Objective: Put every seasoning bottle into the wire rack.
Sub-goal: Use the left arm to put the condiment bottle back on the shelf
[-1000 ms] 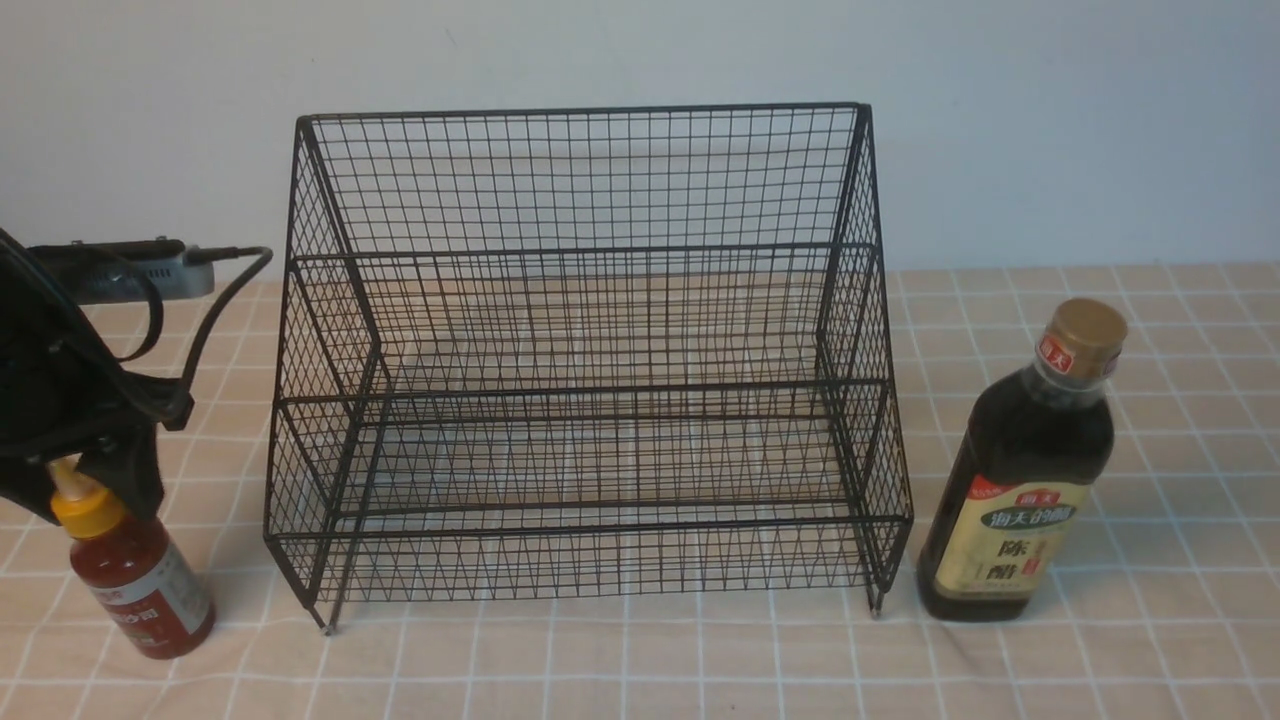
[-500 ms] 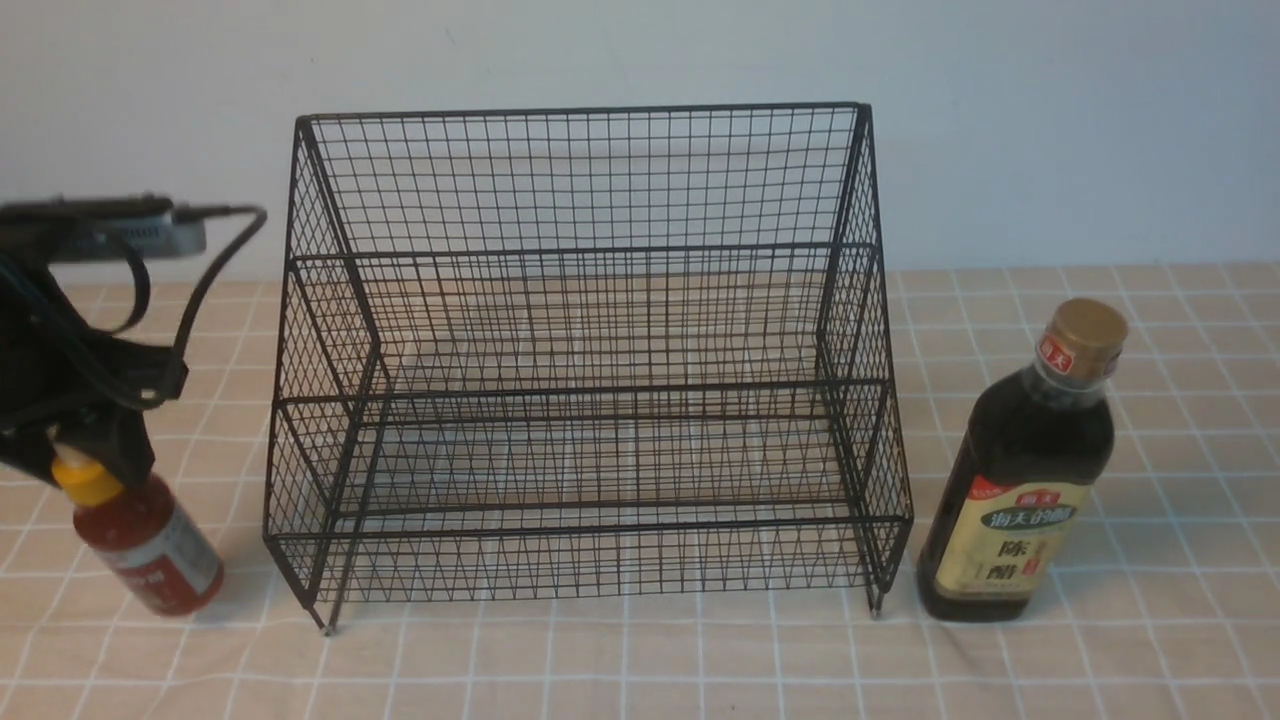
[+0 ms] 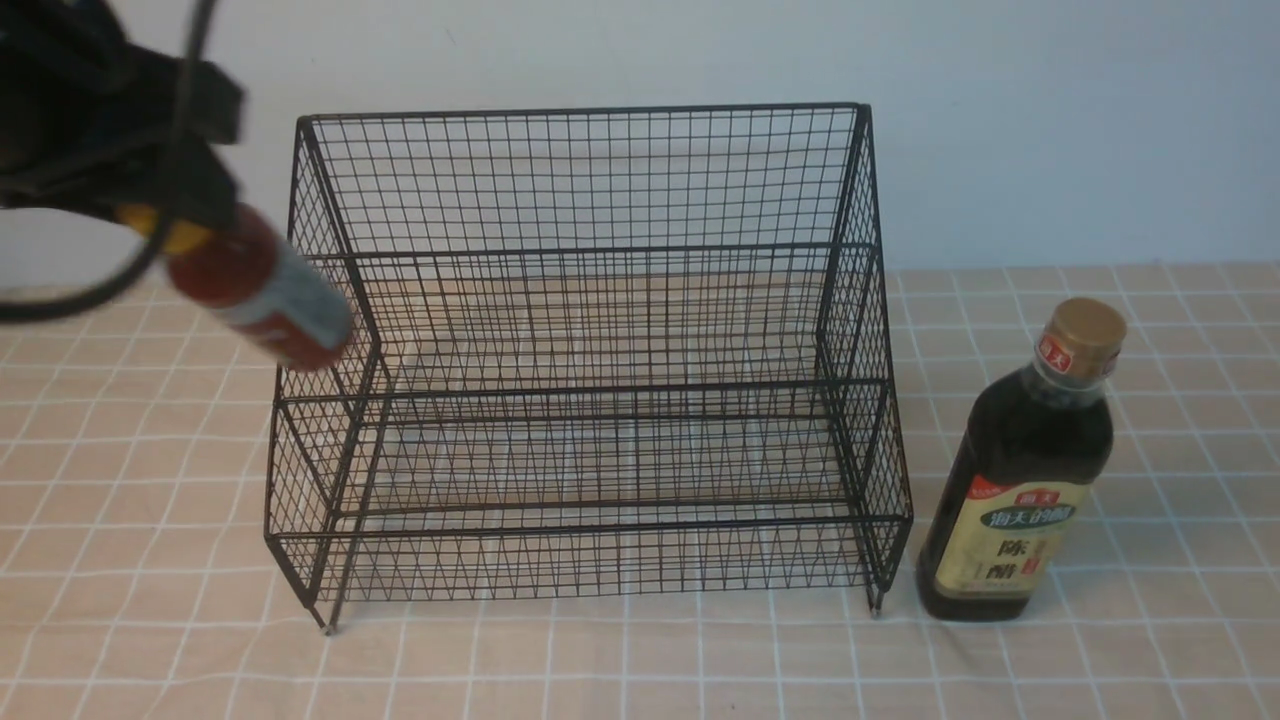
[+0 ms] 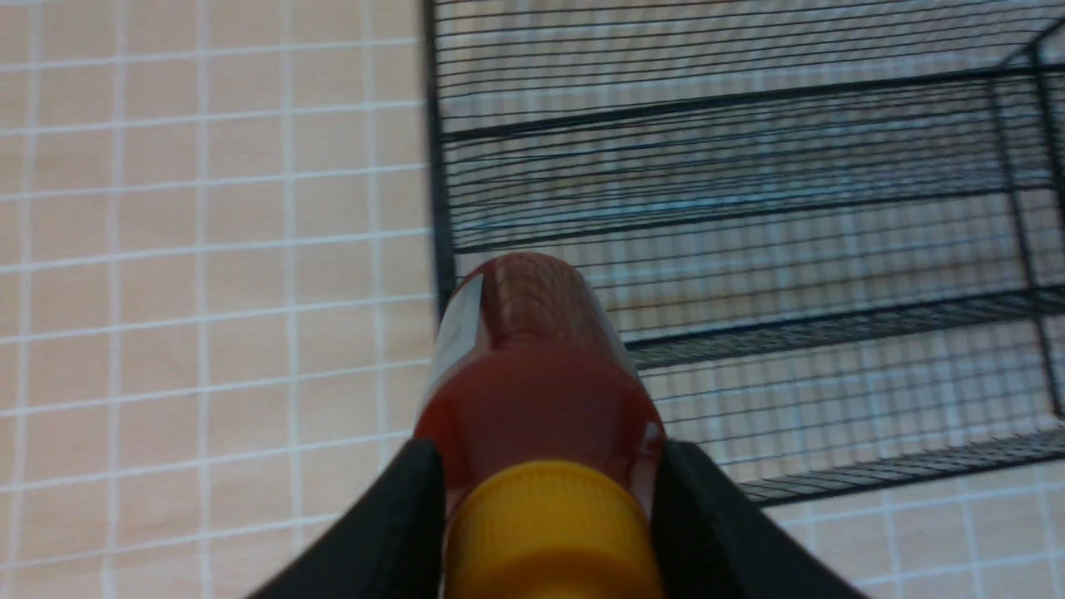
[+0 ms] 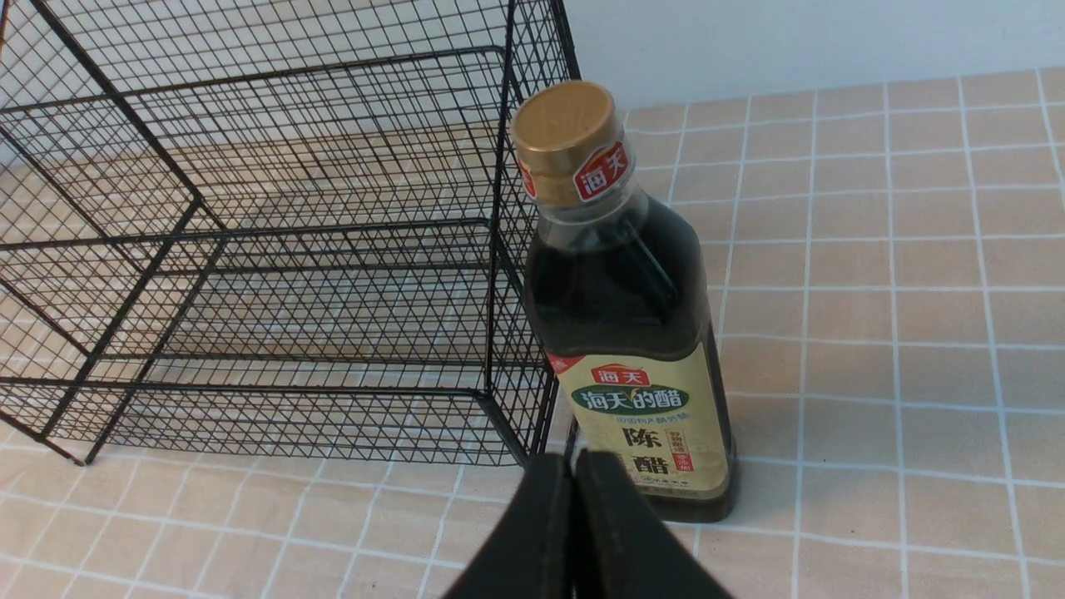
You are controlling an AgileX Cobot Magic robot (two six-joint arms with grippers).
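Above tablecloth [image 3: 130,480] | left gripper [image 4: 549,499]: red-sauce bottle [image 3: 262,288] (tilted, blurred)

setting: room type unclear | pale plain wall [image 3: 1000,130] | grid-patterned cloth [image 3: 1180,480] on flat surface

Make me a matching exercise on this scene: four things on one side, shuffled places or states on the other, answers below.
1. red-sauce bottle
2. dark vinegar bottle
3. wire rack
4. right gripper

A. standing on the cloth, right of the rack
B. jaws shut, holding nothing
C. held in the left gripper's jaws
D. between the two bottles, black mesh

Pairs: 1-C, 2-A, 3-D, 4-B
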